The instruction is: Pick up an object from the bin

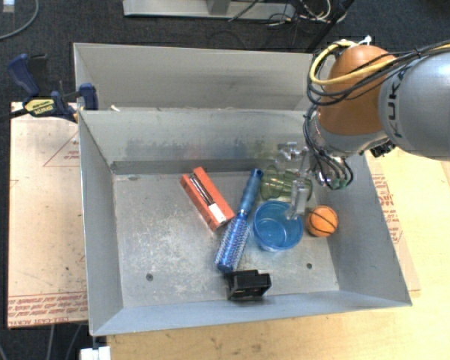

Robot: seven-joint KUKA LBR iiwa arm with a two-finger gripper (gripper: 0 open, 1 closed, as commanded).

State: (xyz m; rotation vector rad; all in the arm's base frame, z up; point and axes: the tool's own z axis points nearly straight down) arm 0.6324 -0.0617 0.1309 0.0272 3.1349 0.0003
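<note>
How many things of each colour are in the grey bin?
Orange: 2 (flat orange cardboard box, small orange ball)
Blue: 2 (blue bristle hairbrush, round blue plastic cup)
Black: 1 (small black blocky thing)
Clear greenish: 1 (see-through glassy thing, too hard to identify)
Total: 6

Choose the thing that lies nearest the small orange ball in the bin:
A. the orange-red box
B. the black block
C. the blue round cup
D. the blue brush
C: the blue round cup sits just to the left of the small orange ball, with hardly a gap between them. The other things lie farther off across the bin floor.
</note>
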